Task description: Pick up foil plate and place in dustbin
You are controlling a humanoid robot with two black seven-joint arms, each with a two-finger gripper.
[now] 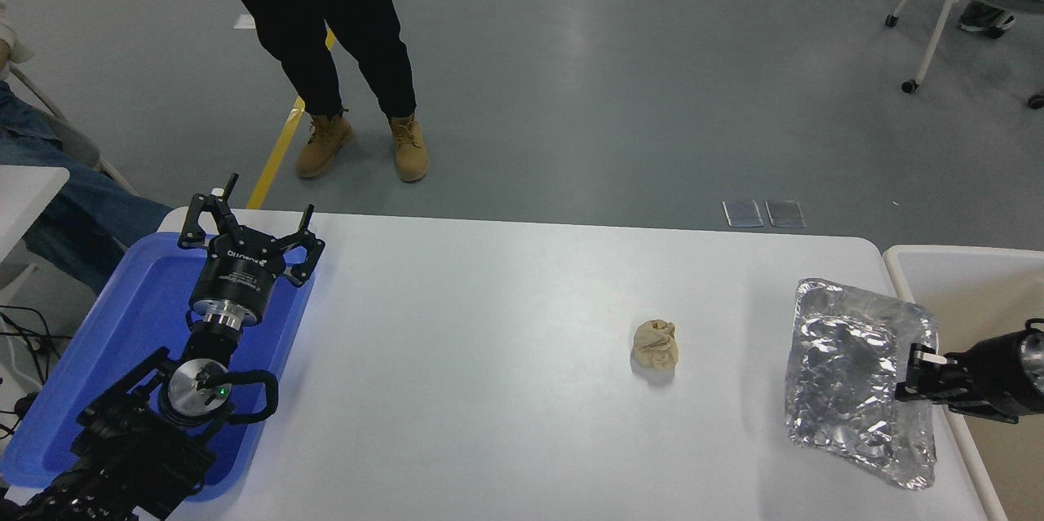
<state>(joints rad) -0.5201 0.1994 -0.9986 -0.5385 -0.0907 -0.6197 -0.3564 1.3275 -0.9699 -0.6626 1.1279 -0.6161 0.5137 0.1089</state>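
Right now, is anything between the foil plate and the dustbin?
Nothing visible. The right end effector grips the foil plate at its right edge, beside the dustbin. The paper ball sits left, away from that path.

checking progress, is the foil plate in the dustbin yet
Not yet. The foil plate is above the table's right end, gripped by the right gripper, beside the dustbin.
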